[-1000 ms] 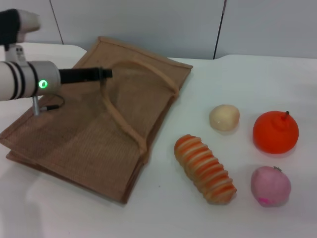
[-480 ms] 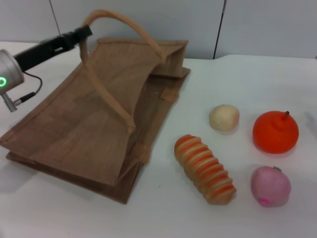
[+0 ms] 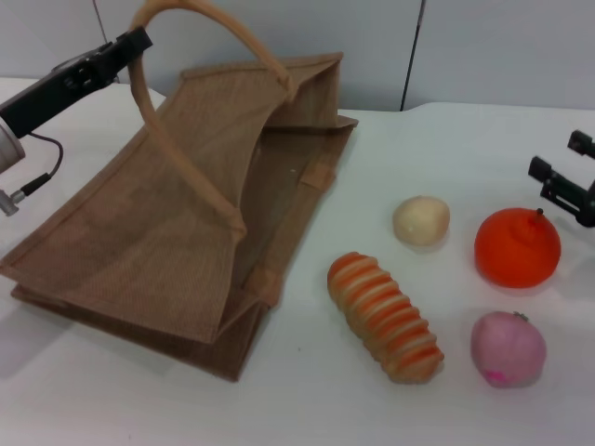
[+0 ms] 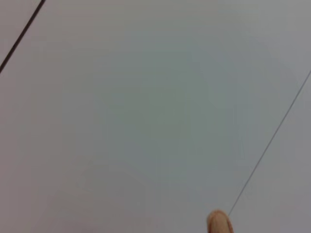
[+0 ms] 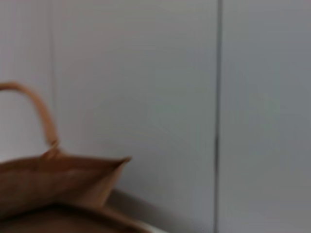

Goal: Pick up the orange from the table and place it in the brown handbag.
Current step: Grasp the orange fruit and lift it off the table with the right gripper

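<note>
The orange (image 3: 517,247) sits on the white table (image 3: 418,409) at the right. The brown handbag (image 3: 177,232) lies at the left with its upper side pulled up, so its mouth gapes toward the fruits. My left gripper (image 3: 136,43) is shut on one looped handle (image 3: 223,28) and holds it high above the bag. A tip of that handle (image 4: 218,223) shows in the left wrist view. My right gripper (image 3: 561,160) is open at the right edge, just beyond and above the orange, not touching it. The right wrist view shows the bag's raised rim (image 5: 63,167) and handle (image 5: 41,111).
A striped orange-and-cream bread roll (image 3: 384,316) lies between the bag and the orange. A cream round bun (image 3: 421,220) sits beyond it. A pink round fruit (image 3: 508,347) lies just in front of the orange. A grey wall (image 3: 465,46) stands behind the table.
My left gripper has lifted the handle up and back, opening the bag's mouth wider. My right gripper has come into view from the right edge, near the orange.
</note>
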